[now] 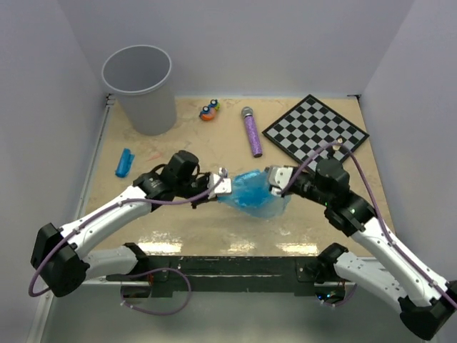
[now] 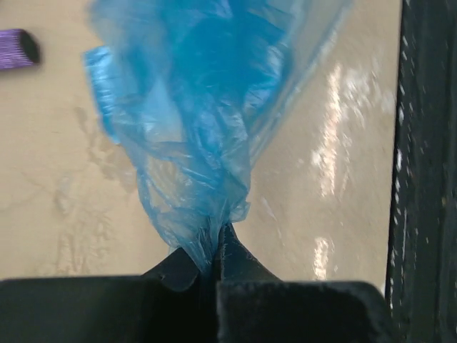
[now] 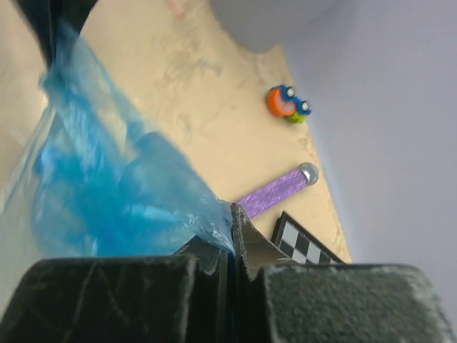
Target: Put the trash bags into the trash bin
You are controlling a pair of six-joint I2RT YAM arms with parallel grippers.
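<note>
My left gripper point(image 1: 223, 184) and right gripper point(image 1: 274, 176) are each clamped on the blue trash bag point(image 1: 251, 193), which is stretched between them. The bag is well apart from the trash bin point(image 1: 139, 93), nearer my bases.

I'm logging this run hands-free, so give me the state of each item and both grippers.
Left gripper: shut on spread trash bag.
Right gripper: shut on spread trash bag.
Spread trash bag: stretched between both grippers.
Rolled trash bag: lying loose, left side.
Trash bin: upright, open.
Microphone: lying flat.
Chessboard: lying flat.
</note>
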